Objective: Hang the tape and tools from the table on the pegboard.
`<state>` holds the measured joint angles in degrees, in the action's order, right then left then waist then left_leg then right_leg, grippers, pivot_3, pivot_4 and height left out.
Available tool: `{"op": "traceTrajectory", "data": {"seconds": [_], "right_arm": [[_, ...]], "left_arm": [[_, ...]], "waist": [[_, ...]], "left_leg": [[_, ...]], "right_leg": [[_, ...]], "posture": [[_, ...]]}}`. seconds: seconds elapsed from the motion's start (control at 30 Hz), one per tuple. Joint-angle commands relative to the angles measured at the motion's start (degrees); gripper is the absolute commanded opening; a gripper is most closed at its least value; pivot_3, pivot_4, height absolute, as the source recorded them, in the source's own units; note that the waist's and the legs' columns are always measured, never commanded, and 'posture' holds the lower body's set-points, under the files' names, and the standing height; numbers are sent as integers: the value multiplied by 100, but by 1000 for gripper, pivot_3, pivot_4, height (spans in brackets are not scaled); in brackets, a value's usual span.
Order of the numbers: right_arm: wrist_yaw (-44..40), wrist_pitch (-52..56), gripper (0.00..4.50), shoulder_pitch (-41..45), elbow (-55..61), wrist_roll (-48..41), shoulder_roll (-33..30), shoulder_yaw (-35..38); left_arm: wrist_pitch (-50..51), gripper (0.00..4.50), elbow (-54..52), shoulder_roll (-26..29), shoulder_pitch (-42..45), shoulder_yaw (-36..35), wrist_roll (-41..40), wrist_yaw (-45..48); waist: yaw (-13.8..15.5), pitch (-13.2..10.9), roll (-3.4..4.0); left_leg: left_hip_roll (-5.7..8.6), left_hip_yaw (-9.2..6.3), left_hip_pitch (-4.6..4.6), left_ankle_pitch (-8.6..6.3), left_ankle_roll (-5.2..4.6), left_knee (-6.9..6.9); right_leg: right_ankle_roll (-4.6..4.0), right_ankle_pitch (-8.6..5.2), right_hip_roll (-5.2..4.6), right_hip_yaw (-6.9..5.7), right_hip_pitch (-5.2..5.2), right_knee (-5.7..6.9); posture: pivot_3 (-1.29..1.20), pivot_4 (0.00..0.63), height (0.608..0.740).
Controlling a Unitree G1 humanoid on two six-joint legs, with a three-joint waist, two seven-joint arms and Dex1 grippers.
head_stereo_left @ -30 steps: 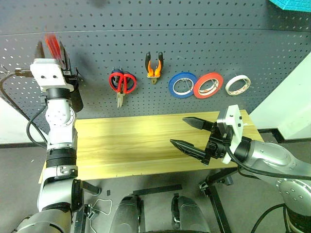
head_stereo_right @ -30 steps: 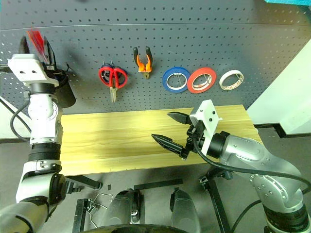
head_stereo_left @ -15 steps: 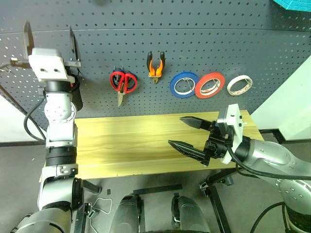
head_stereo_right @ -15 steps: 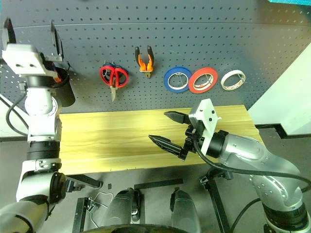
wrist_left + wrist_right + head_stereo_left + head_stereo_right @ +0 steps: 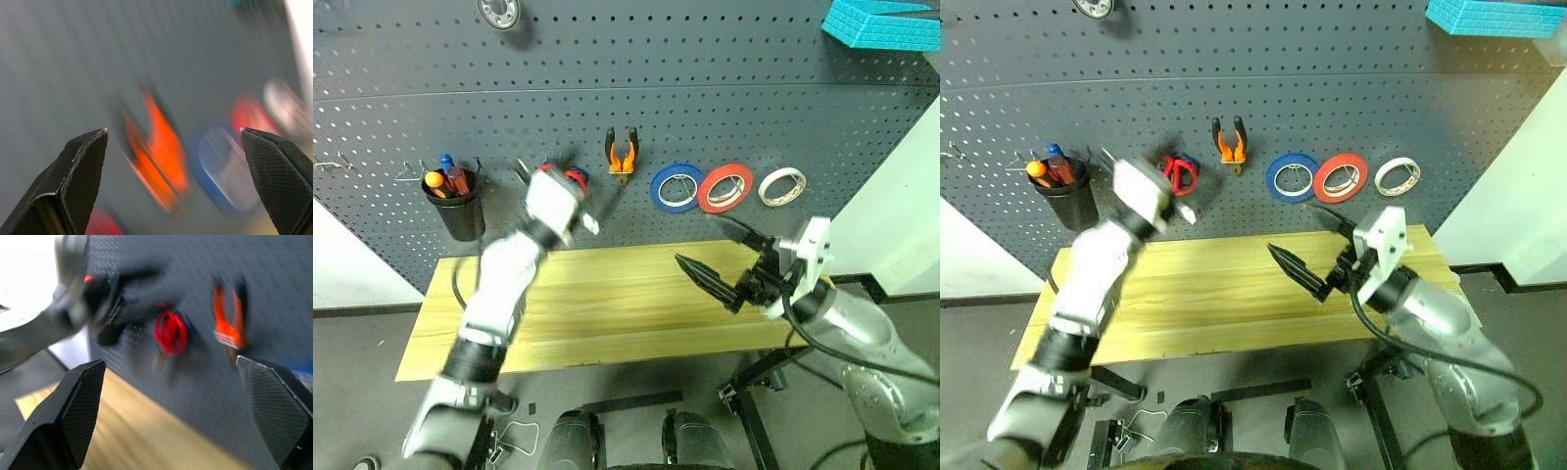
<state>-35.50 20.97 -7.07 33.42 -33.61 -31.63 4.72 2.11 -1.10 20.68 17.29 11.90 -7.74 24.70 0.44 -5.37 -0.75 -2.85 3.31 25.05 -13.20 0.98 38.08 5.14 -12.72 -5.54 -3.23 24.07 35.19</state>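
Two grippers point(image 5: 173, 142) point(image 5: 724, 259) spread wide, empty, pliers point(image 5: 622, 152) on pegboard point(image 5: 705, 59), no legible writing.

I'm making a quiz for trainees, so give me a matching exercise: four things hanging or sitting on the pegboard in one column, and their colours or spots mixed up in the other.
Things:
1. pliers
2. tape
3. black cup
4. blue roll

Descriptions:
A. farthest right of the three rolls on the pegboard
B. orange and black handles, hung between the scissors and the rolls
C. holds screwdrivers, at the left end of the row
D. next to the red roll, on the pliers' side

Pairs: 1-B, 2-A, 3-C, 4-D
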Motion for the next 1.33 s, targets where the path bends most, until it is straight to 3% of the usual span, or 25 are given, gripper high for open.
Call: {"op": "traceTrajectory", "data": {"seconds": [0.03,0.23,0.3,0.33,0.37,0.4,0.43,0.47,0.53,0.63,0.67,0.73,0.93,1.33], "right_arm": [[-294,-246,4500,-913,-95,456,-109,-338],[-245,-234,4500,-1720,-387,1563,-490,-881],[-309,-263,4500,-1705,-390,1636,-560,-895],[-307,-274,4500,-1660,-416,1711,-595,-890],[-291,-297,4500,-1616,-465,1833,-638,-890],[-343,-332,4500,-1610,-507,1886,-680,-871],[-434,-398,4500,-1626,-541,1886,-706,-847],[-497,-443,4500,-1623,-573,1875,-712,-843],[-757,-612,4500,-1678,-470,1463,-605,-691],[-895,-723,4500,-1563,-502,1230,-441,-642],[-905,-724,4500,-1486,-566,1231,-392,-667],[-920,-720,4500,-1370,-659,1259,-311,-724],[-900,-688,4500,-1175,-696,1210,-101,-787],[-829,-546,4500,-1011,-638,1226,16,-916]], "left_arm": [[455,4485,428,376,-342,469,540,466],[1404,4485,631,852,-681,647,446,1460],[1739,4485,439,1043,-616,655,264,2013],[1750,4485,364,1151,-606,669,200,2271],[1723,4485,250,1263,-622,679,143,2497],[1686,4485,92,1404,-684,677,65,2738],[1609,4485,24,1533,-756,681,53,2916],[1557,4485,10,1610,-796,678,54,3031],[1379,4485,-85,1737,-995,625,10,3237],[1356,4485,-240,1710,-1148,558,-106,3336],[1372,4485,-266,1669,-1159,563,-101,3319],[1387,4485,-257,1583,-1157,551,-93,3243],[1499,4485,-263,1378,-1221,431,-101,2963],[1981,4485,-702,1135,-1361,361,-114,2505]], "waist": [[13,33,13],[-131,119,121],[-116,149,140],[-99,160,123],[-73,185,44],[-13,188,-9],[13,170,-67],[53,180,-40],[29,180,36],[-25,209,105],[-34,209,90],[-28,221,49],[56,242,18],[36,243,22]], "left_leg": [[0,0,0,0,1,1],[-23,-2,-29,-15,22,-6],[-132,-19,30,-15,22,-20],[-170,12,51,-15,22,-29],[-177,60,29,-15,22,-50],[-179,182,-34,-14,22,-84],[-180,289,-102,-14,23,-102],[-173,346,-199,-11,29,-87],[-71,200,-244,25,92,-72],[-16,1,-280,-7,138,-110],[-19,-38,-289,-26,155,-112],[-15,-36,-269,-43,124,-107],[1,-19,-174,-67,67,-85],[-5,-26,-209,-67,68,-83]], "right_leg": [[-7,4,0,0,-1,-1],[0,8,1,-15,-18,-42],[-34,112,64,-60,-69,-183],[-50,122,51,-62,-64,-132],[-83,80,28,-52,-55,-28],[-122,-171,-26,-34,-69,287],[-105,-438,-33,25,-122,478],[-97,-582,-35,98,-92,533],[-129,-609,-35,86,-109,513],[-131,-632,-5,31,-231,448],[-130,-630,11,0,-281,399],[-112,-624,17,-7,-292,367],[-54,-559,9,-1,-274,289],[-83,-553,17,-2,-275,290]], "posture": [[-10,0,716],[-32,0,716],[-24,0,716],[-22,0,716],[-21,0,716],[-17,0,716],[-9,0,716],[-1,0,716],[5,0,716],[22,0,716],[27,0,716],[34,0,716],[43,0,716],[45,0,716]]}}
